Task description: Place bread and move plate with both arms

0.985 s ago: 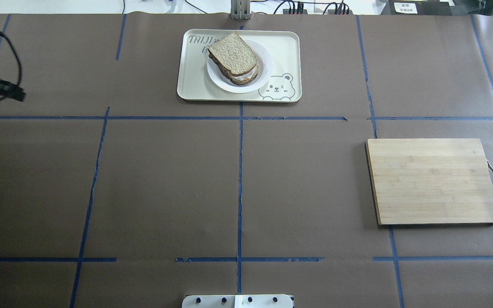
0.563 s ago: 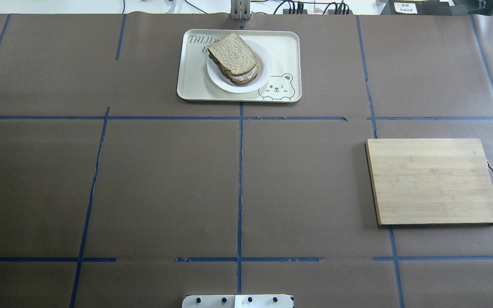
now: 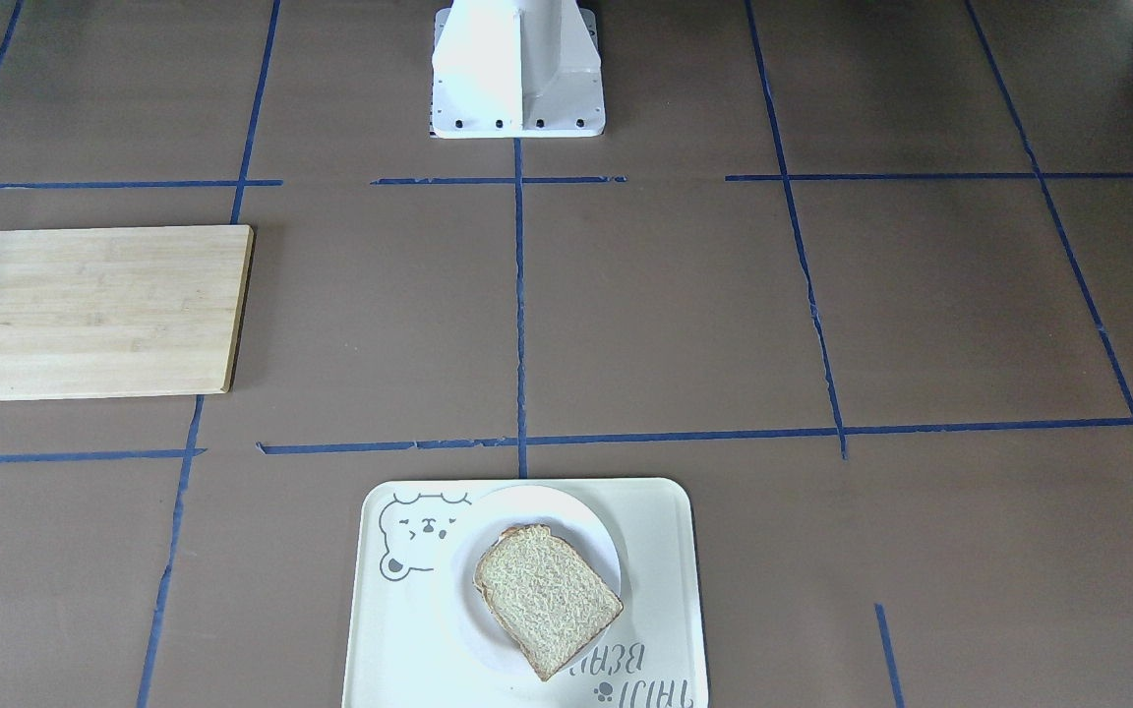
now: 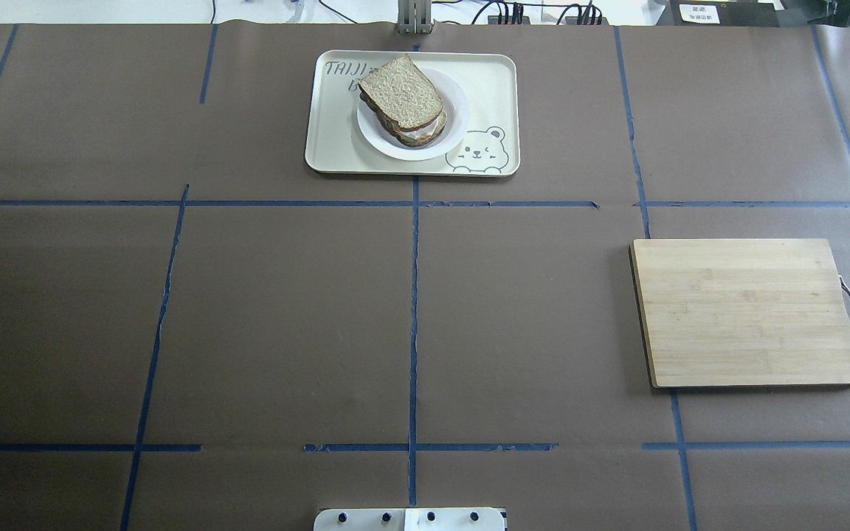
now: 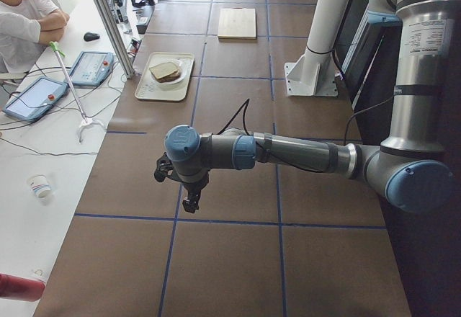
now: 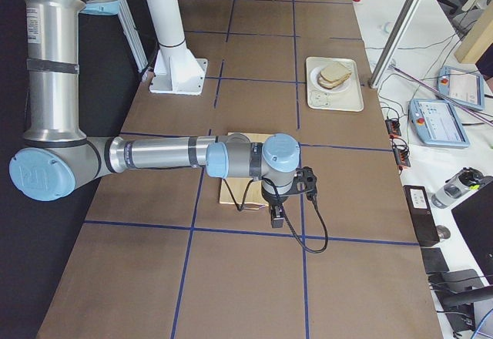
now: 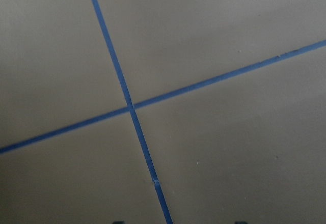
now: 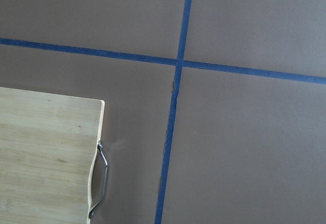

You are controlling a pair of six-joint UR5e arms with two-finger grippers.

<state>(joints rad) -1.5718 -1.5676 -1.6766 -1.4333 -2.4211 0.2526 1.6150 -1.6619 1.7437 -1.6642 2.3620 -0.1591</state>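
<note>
The bread [image 4: 399, 92] is a tan wholemeal slice lying on top of another slice on the small white plate [image 4: 459, 110]. The plate stands on the cream bear tray [image 4: 491, 81] at the table's far middle. Bread [image 3: 547, 600] and plate [image 3: 547, 503] also show in the front view. My left gripper [image 5: 189, 202] shows in the exterior left view, far from the tray, above bare table. My right gripper [image 6: 277, 219] shows only in the exterior right view, beside the cutting board. The left one is open; I cannot tell whether the right one is open or shut. The right wrist view shows no fingers.
A wooden cutting board [image 4: 750, 313] with a metal handle lies on my right side; its corner shows in the right wrist view [image 8: 46, 158]. The white robot base [image 3: 517, 69] stands at my edge. A person [image 5: 21, 14] sits beyond the table's far side.
One second ago my left gripper showed at the overhead view's left edge; it has since left that view. Bread, plate and tray have not moved.
</note>
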